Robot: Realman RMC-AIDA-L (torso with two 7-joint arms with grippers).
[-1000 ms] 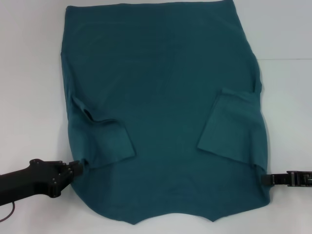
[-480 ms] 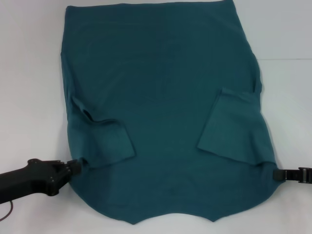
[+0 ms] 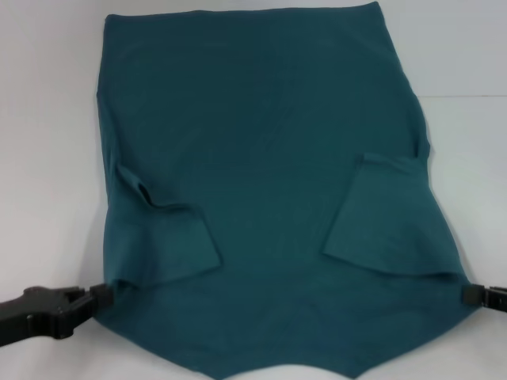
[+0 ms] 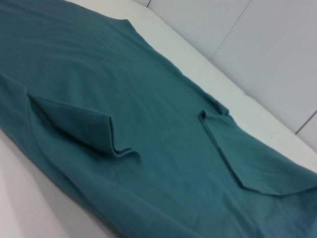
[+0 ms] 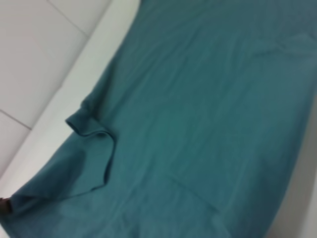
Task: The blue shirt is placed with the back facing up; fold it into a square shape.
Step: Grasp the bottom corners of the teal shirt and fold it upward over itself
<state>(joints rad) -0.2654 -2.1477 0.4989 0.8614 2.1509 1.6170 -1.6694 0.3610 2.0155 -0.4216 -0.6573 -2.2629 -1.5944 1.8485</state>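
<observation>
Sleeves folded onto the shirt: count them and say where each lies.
2. The left sleeve lies folded inward near the left gripper; the right sleeve lies near the right gripper, both atop the blue shirt.

A plain white counter (image 3: pixel 47 119) is stretching across the whole head view, bare surface showing on both sides. A thin seam line (image 3: pixel 463 96) is running across it at the far right. In the left wrist view, pale panels (image 4: pixel 257 44) with joint lines are showing beyond the counter's edge.
</observation>
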